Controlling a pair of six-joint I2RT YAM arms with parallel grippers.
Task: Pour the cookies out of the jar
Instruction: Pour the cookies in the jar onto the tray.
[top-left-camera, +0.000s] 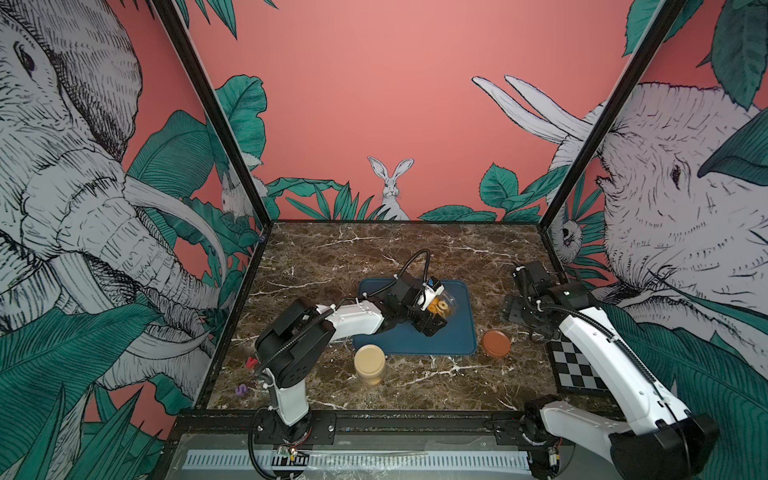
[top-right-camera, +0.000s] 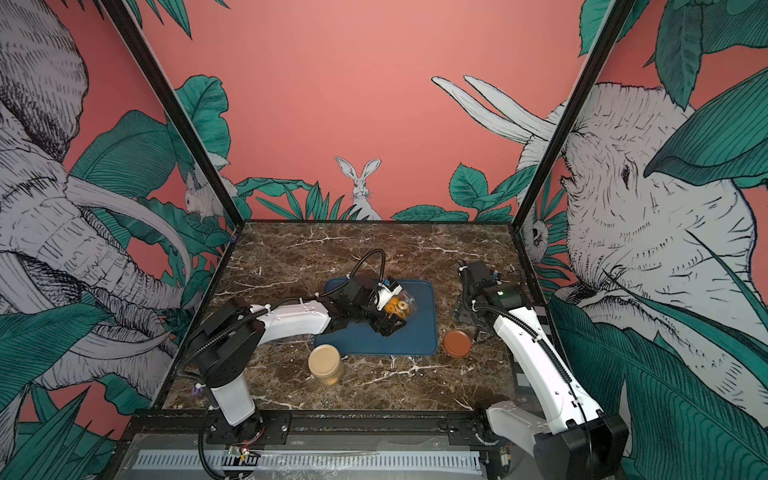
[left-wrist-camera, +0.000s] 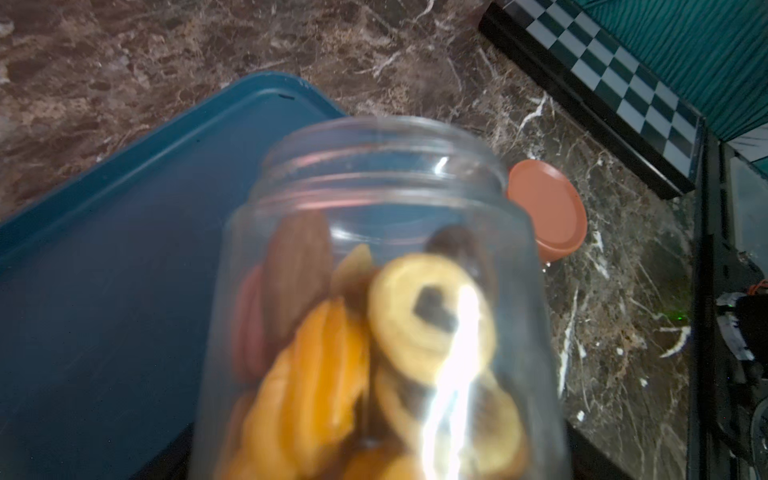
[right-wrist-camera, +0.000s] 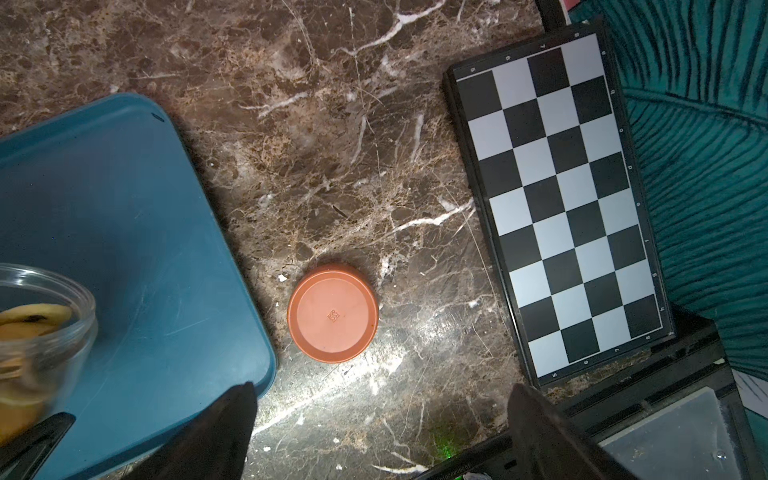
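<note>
Filling your left wrist view, the clear jar (left-wrist-camera: 382, 199) is tipped above the blue tray (top-left-camera: 457, 345), clamped in your left gripper (top-left-camera: 434, 309), with the cookies (left-wrist-camera: 432, 316) inside it. Your right gripper (right-wrist-camera: 380, 390) hangs over the table (top-left-camera: 332, 257) near the brown lid (right-wrist-camera: 332, 313), jaws spread wide and empty.

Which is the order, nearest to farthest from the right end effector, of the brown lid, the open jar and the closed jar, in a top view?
1. brown lid: on the table, right of the tray.
2. open jar: held over the tray.
3. closed jar: before the tray's left corner.
</note>
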